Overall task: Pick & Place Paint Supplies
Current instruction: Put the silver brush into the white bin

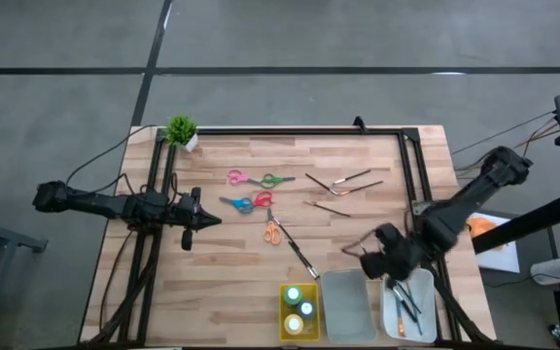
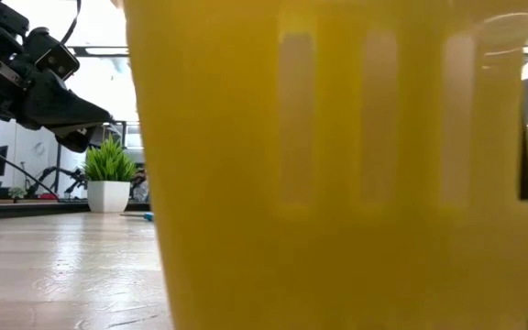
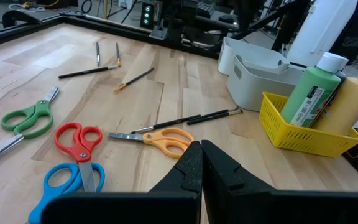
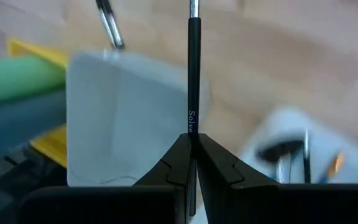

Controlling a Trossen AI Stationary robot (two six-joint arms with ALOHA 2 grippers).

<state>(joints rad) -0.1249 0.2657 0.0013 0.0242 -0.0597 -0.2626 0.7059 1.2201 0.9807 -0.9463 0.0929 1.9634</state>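
Observation:
My right gripper (image 1: 377, 255) hangs over the trays at the table's near right, shut on a thin black brush (image 4: 193, 74). My left gripper (image 3: 201, 163) waits shut at the table's left, holding nothing. On the wood lie pink-and-green scissors (image 1: 261, 180), blue and red scissors (image 1: 246, 202), orange scissors (image 1: 274, 231) and thin brushes (image 1: 343, 185), with a dark brush (image 1: 301, 258) nearer the trays. Paint bottles (image 3: 312, 93) stand in the yellow tray (image 1: 285, 311). More brushes (image 1: 406, 303) lie in the white tray (image 1: 389, 316). My right gripper pinches the brush's black handle (image 4: 192, 124) between its two fingers. The brush lies crosswise to the fingers, sticking out on both sides of the grip. The fingers slant steeply down from the table's right side. The brush is lifted clear, over the grey tray (image 4: 129, 118).
A small potted plant (image 1: 182, 131) stands at the table's far left corner. A black frame (image 1: 290, 130) runs along the far edge and both sides. The yellow tray's wall (image 2: 337, 183) fills most of the low view. Bare wood lies between my left gripper and the trays.

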